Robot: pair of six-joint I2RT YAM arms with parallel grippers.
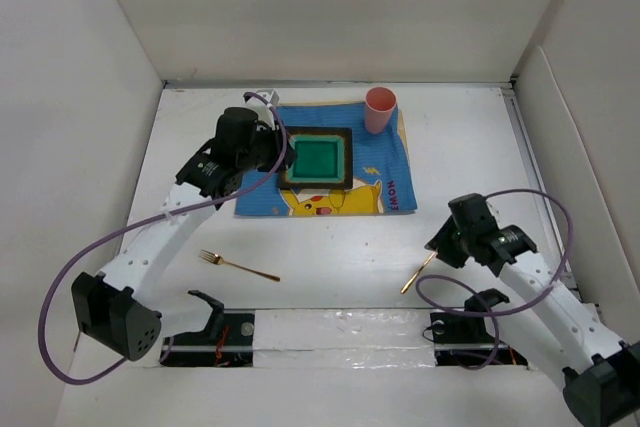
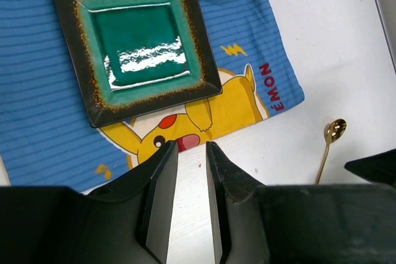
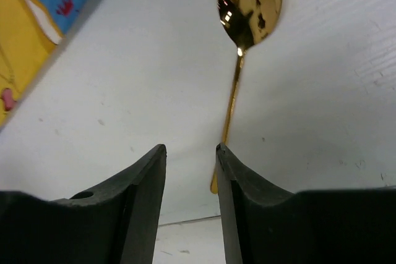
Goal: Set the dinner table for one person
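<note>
Right wrist view alone shows right claw [image 3: 191, 149] narrowly open, empty, at the gold spoon [image 3: 249, 4]

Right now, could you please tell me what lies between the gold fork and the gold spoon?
Only bare matte white tabletop, shown in the top external view.

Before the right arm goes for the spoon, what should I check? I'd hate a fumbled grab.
1. The spoon lies flat on the table, clear of the mat: ok.
2. The right jaws are open and empty: ok.
3. The handle lines up with the gap between the right jaws: ok, though near one side.
4. Height of the jaws above the handle: cannot tell.
5. The mat has a pink cup on it to the back right of the plate: ok.
6. The left jaws are empty, far from the spoon: ok.
</note>
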